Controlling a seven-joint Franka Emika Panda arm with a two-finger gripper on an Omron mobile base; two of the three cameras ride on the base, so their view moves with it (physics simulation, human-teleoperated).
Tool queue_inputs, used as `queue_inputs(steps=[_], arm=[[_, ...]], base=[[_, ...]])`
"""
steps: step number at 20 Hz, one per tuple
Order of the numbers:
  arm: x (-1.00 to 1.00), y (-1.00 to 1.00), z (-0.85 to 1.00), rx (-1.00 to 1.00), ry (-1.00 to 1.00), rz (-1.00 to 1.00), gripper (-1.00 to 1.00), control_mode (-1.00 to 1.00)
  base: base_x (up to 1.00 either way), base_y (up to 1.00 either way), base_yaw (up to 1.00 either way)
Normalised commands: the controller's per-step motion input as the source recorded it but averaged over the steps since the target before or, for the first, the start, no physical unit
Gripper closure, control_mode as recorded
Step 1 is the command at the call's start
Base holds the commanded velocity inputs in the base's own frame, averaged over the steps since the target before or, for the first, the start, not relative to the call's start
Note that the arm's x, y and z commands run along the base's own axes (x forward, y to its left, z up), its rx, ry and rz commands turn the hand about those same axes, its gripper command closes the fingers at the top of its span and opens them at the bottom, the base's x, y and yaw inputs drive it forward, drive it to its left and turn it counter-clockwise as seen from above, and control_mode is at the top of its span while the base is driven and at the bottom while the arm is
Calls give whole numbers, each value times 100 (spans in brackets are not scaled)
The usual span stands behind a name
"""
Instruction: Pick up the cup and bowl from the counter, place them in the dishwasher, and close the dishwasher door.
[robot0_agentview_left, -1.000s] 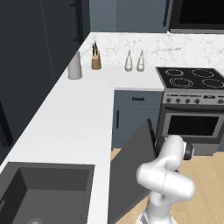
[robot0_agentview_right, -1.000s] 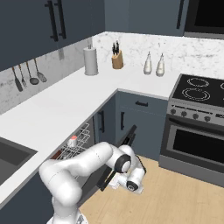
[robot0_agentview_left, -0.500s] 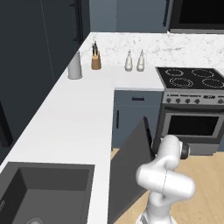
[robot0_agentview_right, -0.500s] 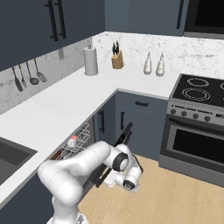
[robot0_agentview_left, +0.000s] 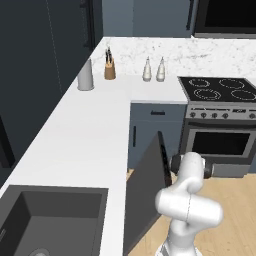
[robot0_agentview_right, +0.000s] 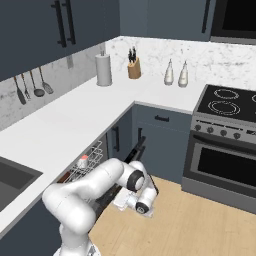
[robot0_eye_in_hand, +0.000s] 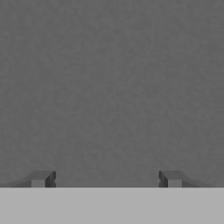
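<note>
The dishwasher door (robot0_agentview_left: 146, 187) is a dark slate panel swung most of the way up, still ajar. My gripper (robot0_agentview_right: 124, 201) presses against its outer face, low beside the cabinets. In the hand view that grey door face (robot0_eye_in_hand: 109, 87) sits right in front of my gripper (robot0_eye_in_hand: 106, 179), whose fingertips (robot0_eye_in_hand: 41, 178) stand wide open with nothing between them. Behind the door, the white wire rack (robot0_agentview_right: 95, 152) of the dishwasher holds the cup (robot0_agentview_right: 83, 161), whitish with a red top. A reddish-brown sliver (robot0_agentview_right: 64, 176) low beside the rack may be the bowl. The white counter (robot0_agentview_left: 85, 135) runs above.
A steel oven with a black glass door (robot0_agentview_right: 225, 160) stands to the right, close to the door's swing. On the counter's far end are a grey canister (robot0_agentview_right: 104, 70), a knife block (robot0_agentview_right: 133, 67) and two bottles (robot0_agentview_right: 176, 73). A dark sink (robot0_agentview_left: 45, 220) lies near left. Wood floor (robot0_agentview_right: 200, 225) lies open.
The dishwasher door has swung further up toward the cabinet, and my arm has followed it inward with the gripper against its face.
</note>
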Motion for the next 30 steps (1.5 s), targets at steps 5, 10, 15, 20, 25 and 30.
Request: queue_inputs(steps=[5, 10, 15, 20, 25, 30], arm=[[73, 100, 24, -4, 0, 0, -100, -100], [76, 100, 35, -11, 0, 0, -100, -100], [71, 100, 33, -15, 0, 0, -100, -100], [60, 100, 4, -21, 1, 0, -100, -100], [55, 100, -1, -24, 0, 0, -100, -100], [60, 100, -9, -24, 1, -2, -100, -100]], base=[[0, 0, 0], [0, 0, 0], [0, 0, 0], [0, 0, 0], [0, 0, 0], [0, 0, 0]])
